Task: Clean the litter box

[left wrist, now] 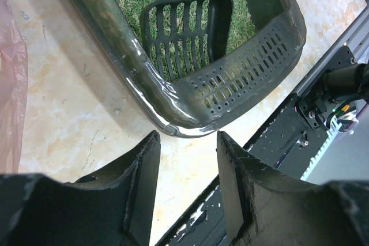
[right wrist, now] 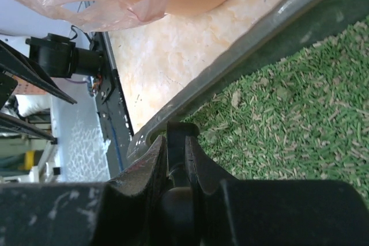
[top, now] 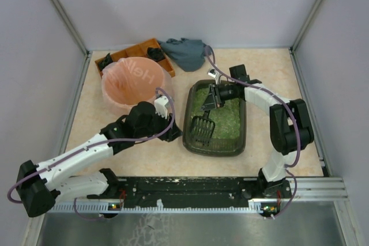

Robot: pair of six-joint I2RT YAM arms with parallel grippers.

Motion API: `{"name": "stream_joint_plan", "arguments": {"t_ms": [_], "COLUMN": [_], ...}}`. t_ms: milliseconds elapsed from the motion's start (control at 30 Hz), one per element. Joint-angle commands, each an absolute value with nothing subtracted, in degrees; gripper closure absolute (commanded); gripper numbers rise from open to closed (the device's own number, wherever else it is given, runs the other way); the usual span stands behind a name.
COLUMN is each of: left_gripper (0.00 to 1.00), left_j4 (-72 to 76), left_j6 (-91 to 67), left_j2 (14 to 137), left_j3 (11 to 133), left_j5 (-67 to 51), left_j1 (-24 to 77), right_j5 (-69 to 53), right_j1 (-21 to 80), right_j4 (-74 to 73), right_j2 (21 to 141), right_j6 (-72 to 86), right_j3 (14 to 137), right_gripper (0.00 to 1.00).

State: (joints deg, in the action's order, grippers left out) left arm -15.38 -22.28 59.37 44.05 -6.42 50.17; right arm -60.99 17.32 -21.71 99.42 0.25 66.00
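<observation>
The litter box (top: pixel 214 149) is a dark tray of pale green granules (top: pixel 226 118) right of centre. A black slotted scoop (top: pixel 202 128) rests in its near half, blade down on the granules. My right gripper (top: pixel 212 101) is shut on the scoop's handle (right wrist: pixel 176 142) and hangs over the granules (right wrist: pixel 288 102) beside the box's rim (right wrist: pixel 230 67). My left gripper (top: pixel 174 135) stands open just outside the box's near left corner (left wrist: pixel 173 93). Only bare table and a strip of the black base rail show between its fingers (left wrist: pixel 141 165), and the scoop (left wrist: pixel 184 27) lies beyond the corner.
A round pink-bagged bin (top: pixel 135 82) stands left of the box, close behind the left arm. An orange compartmented tray (top: pixel 151 49) and a grey cloth (top: pixel 184 52) lie at the back. The black base rail (top: pixel 190 187) runs along the near edge.
</observation>
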Motion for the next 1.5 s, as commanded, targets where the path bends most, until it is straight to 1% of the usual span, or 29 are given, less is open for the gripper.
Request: {"name": "stream_joint_plan", "arguments": {"t_ms": [0, 200, 333, 500, 733, 933, 1033, 1133, 1267, 1367, 1467], "left_gripper": [0.5, 0.51, 0.51, 0.51, 0.51, 0.51, 0.51, 0.51, 0.51, 0.51, 0.51], "left_j4": [-13.3, -13.1, -13.2, -13.4, -13.0, -12.7, -12.7, -12.4, -12.4, -12.5, -12.5], "left_j6": [-22.4, -22.6, -22.6, -22.6, -22.7, -22.7, -22.7, -22.3, -21.8, -21.2, -20.8], "left_j2": [59.8, 60.3, 60.2, 60.3, 60.4, 60.5, 60.6, 60.9, 62.0, 62.8, 63.5], "left_j3": [43.5, 43.8, 43.7, 43.7, 43.6, 43.3, 43.4, 43.4, 44.1, 44.5, 44.7], "left_j5": [-6.7, -7.1, -7.1, -7.0, -7.4, -7.6, -7.6, -8.4, -10.0, -10.4, -10.5], "left_j1": [50.5, 50.5, 50.6, 50.6, 50.5, 50.5, 50.6, 50.6, 50.6, 50.6, 50.6], "right_j5": [-65.9, -62.5, -61.4, -59.9, -52.7, -56.3, -52.4, -45.5, -36.6, -35.8, -38.2], "right_j1": [15.8, 14.9, 14.0, 11.9, 11.4, 11.5, 12.7, 16.0, 19.1, 19.5, 19.7], "right_j4": [-17.9, -19.7, -17.6, -13.6, -14.7, -18.5, -20.9, -22.8, -21.0, -18.7, -19.8], "right_j2": [96.4, 95.8, 95.2, 90.4, 84.3, 84.4, 83.8, 82.7, 80.2, 78.5, 79.4], "right_j6": [6.8, 5.1, 6.0, 7.7, 4.7, -0.3, -3.5, -6.6, -8.8, -9.6, -11.5], "right_j3": [65.4, 65.8, 64.7, 63.1, 63.5, 64.3, 64.5, 64.4, 62.1, 60.0, 60.1], "right_gripper": [1.0, 1.0, 1.0, 1.0, 1.0, 1.0, 1.0, 1.0, 1.0, 1.0, 1.0]}}
